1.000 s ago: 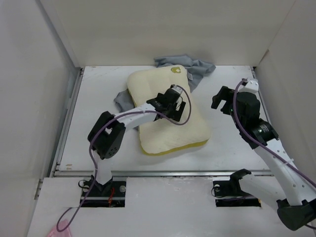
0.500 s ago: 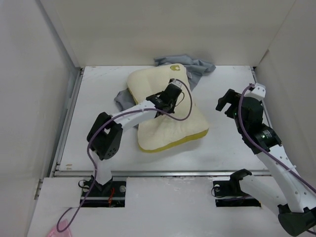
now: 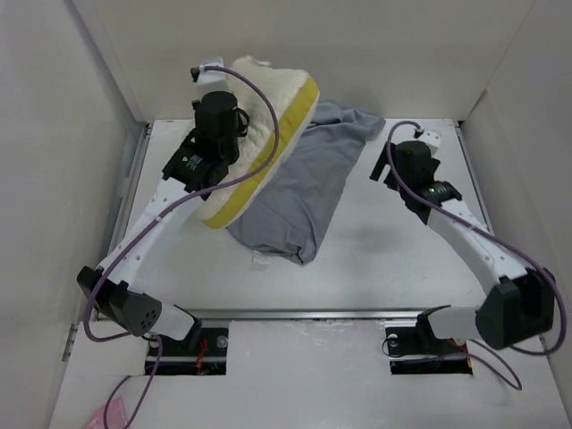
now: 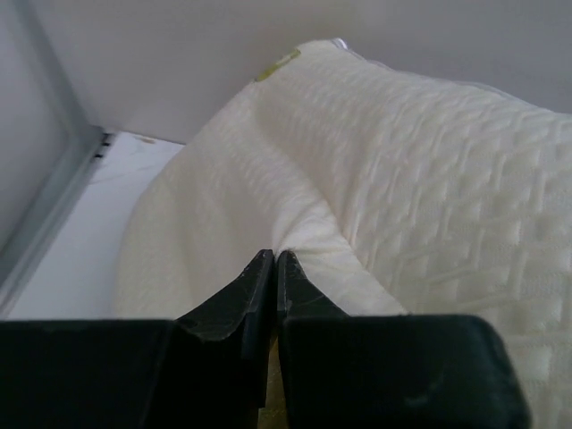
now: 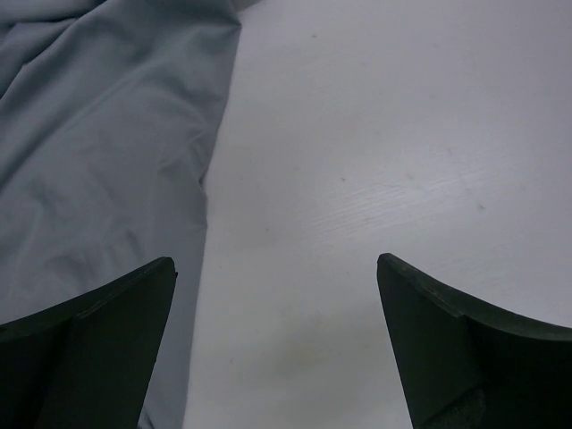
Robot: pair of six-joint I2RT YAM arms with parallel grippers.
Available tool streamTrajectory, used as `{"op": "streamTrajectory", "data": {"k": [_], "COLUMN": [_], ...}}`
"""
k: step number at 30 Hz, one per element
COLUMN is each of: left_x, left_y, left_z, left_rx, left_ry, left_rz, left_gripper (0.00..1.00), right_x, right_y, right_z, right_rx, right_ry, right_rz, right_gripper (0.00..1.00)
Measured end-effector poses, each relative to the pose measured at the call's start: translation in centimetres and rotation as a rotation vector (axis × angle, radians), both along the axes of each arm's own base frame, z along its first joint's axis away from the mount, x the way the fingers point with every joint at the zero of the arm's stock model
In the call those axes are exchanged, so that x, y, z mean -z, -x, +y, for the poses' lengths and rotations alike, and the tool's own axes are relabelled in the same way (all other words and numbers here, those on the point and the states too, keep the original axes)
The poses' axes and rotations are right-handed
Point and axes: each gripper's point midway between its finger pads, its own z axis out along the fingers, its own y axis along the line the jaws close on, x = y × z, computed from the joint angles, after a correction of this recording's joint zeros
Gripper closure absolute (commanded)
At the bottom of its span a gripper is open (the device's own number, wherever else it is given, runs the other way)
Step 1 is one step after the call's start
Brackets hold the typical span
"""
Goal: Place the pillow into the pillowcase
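Just pillow (image 4: 420, 170) tag (image 4: 275, 64), unreadable

Cream pillow (image 3: 255, 107) with yellow edge raised, tilted on edge; wrinkled grey pillowcase (image 3: 304, 192) flat beside it.

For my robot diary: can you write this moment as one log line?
left gripper: shut on pillow, tilted up | right gripper: open, over table beside pillowcase | step: pillow not yet inside

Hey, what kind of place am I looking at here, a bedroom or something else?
Probably a robotics lab test cell: a white table boxed in by plain white walls, a left arm and right arm mounted at its near edge, with a pillow and grey pillowcase to work on.
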Motion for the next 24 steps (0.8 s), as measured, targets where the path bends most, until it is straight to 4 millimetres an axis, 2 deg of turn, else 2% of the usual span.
{"op": "streamTrajectory", "data": {"k": [5,10,13,16,18,19,22,23,24], "left_x": [-1.7,-3.9,-4.9,-4.4,-2.8,-1.6,3.3,5.3,7.3], "left_y": [0.4,2.1,3.5,4.0,3.4,2.8,0.6,-0.1,-0.8], "left_z": [6.4,10.5,12.2,13.7,14.4,14.6,14.9,14.8,14.5], "left_rx": [-0.216,-0.343,-0.387,-0.426,-0.449,-0.459,-0.464,-0.456,-0.443], "left_ry": [-0.032,-0.037,-0.009,0.021,0.032,0.03,0.005,-0.008,-0.019], "left_rz": [-0.035,-0.078,-0.108,-0.111,-0.083,-0.058,0.045,0.089,0.134], "left_gripper": [1.0,1.0,1.0,1.0,1.0,1.0,1.0,1.0,1.0], "right_x": [3.9,9.4,12.9,15.6,17.0,17.7,17.6,17.6,17.7], "right_y": [-6.9,-13.9,-15.8,-17.1,-17.6,-17.6,-18.3,-18.3,-18.3], "right_z": [4.2,7.7,9.0,10.2,10.8,11.0,11.6,11.7,11.7], "right_rx": [-0.134,-0.212,-0.242,-0.271,-0.286,-0.292,-0.301,-0.304,-0.305], "right_ry": [-0.012,-0.013,-0.022,-0.045,-0.061,-0.068,-0.089,-0.092,-0.095], "right_rz": [0.059,0.125,0.176,0.212,0.232,0.244,0.235,0.235,0.239], "right_gripper": [0.01,0.01,0.02,0.05,0.14,0.29,0.42,0.65,0.78]}}
